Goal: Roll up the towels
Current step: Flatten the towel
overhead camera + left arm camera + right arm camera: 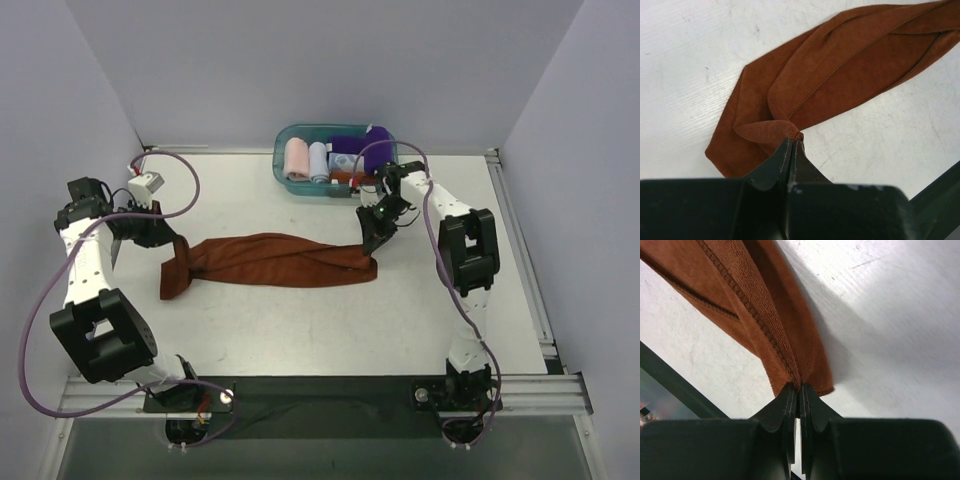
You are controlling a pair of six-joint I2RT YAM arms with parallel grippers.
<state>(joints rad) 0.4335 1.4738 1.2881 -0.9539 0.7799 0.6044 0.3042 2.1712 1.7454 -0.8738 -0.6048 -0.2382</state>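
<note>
- The rust-brown towel (280,258) is lying as a twisted band mid-table (300,330), running from nine o'clock to three.
- The left gripper (792,142) is pinching its nine-o'clock end, and the right gripper (800,386) is clamping the three-o'clock end.
- The rust-brown towel isn't looking rolled yet. The purple towel (352,145) is sitting in the teal bin (283,165) at twelve o'clock.

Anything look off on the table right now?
The brown towel is bunched and twisted into a narrow strip instead of spread flat, pinched at its ends by the left gripper and right gripper. Nothing looks spilled or damaged.
</note>
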